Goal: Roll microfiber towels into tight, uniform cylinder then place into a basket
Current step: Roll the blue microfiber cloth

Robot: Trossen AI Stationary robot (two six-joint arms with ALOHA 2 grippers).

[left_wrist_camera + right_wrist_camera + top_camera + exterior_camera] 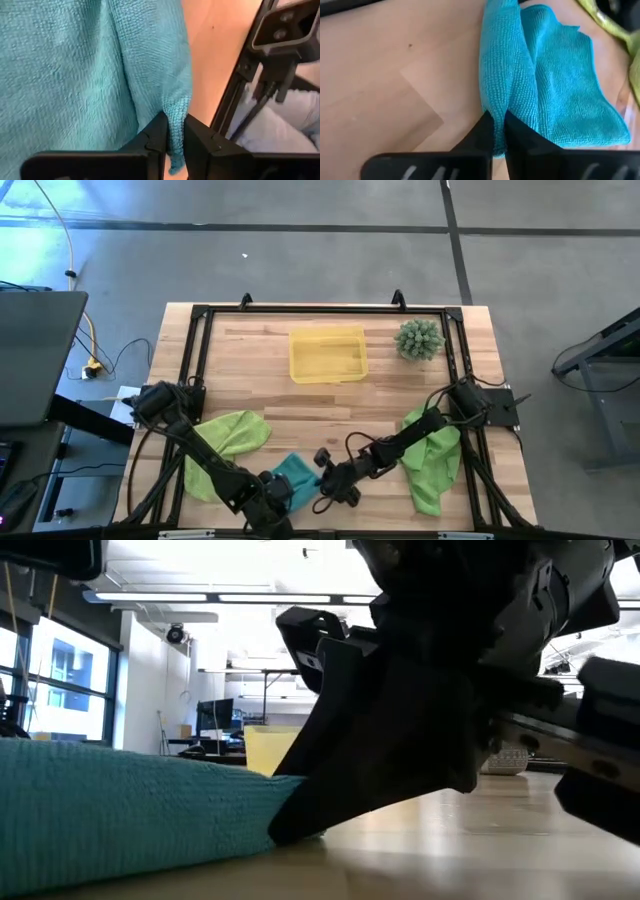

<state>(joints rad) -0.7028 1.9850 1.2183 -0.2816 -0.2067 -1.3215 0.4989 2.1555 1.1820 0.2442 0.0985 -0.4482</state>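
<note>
The teal towel [296, 473] lies crumpled on the wooden table near its front edge, between my two grippers. My left gripper [278, 492] is shut on it from the near left, and my right gripper [322, 482] is shut on it from the right. One lime-green towel [228, 442] lies spread at the front left. The other [435, 458] lies at the front right, partly under my right arm. The yellow tray [327, 355] stands at the far middle with nothing showing in it. My left gripper [174, 126] pinches a narrow raised edge of the teal towel [176, 105] between its two fingers. A bit of cloth pokes out behind the fingertips. The rest of the towel lies slack on the table. My right gripper [498, 119] pinches a raised fold of the teal towel [498, 100] between its two fingers, at the towel's right end. In the low view the finger [300, 815] slants down with its tip at table level against the cloth [110, 815]. The towel lies on the table.
A spiky green ball-shaped plant [418, 339] stands at the far right, beside the tray. A black metal frame [200, 330] runs around the tabletop. Bare wood lies between the tray and the towels.
</note>
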